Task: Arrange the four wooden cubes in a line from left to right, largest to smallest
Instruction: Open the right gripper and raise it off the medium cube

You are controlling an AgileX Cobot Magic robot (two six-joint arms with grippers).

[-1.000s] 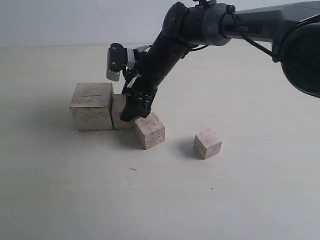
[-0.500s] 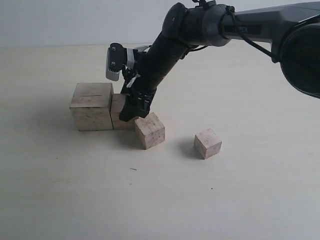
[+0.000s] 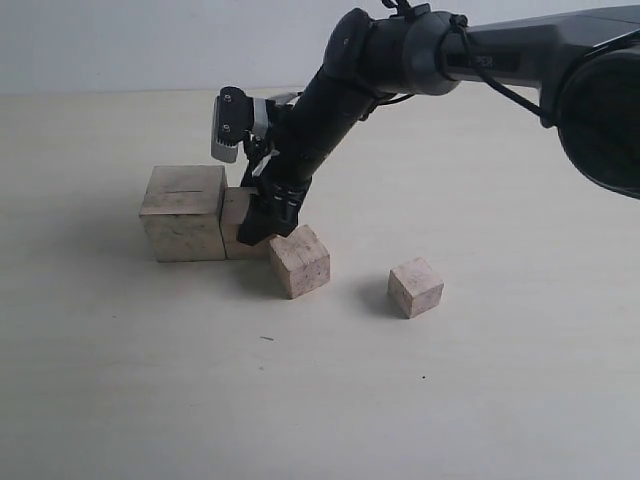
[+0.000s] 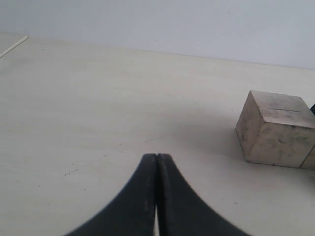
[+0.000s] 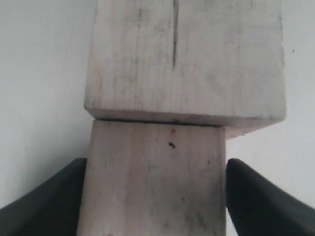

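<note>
Four wooden cubes (image 3: 183,212) lie on the table (image 3: 150,400)

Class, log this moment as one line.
left gripper: shut, empty | right gripper: straddling second-largest cube, grip unclear | placement: against largest cube

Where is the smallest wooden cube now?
In the exterior view, the smallest cube sits alone right of centre, apart from the turned cube to its left.
</note>
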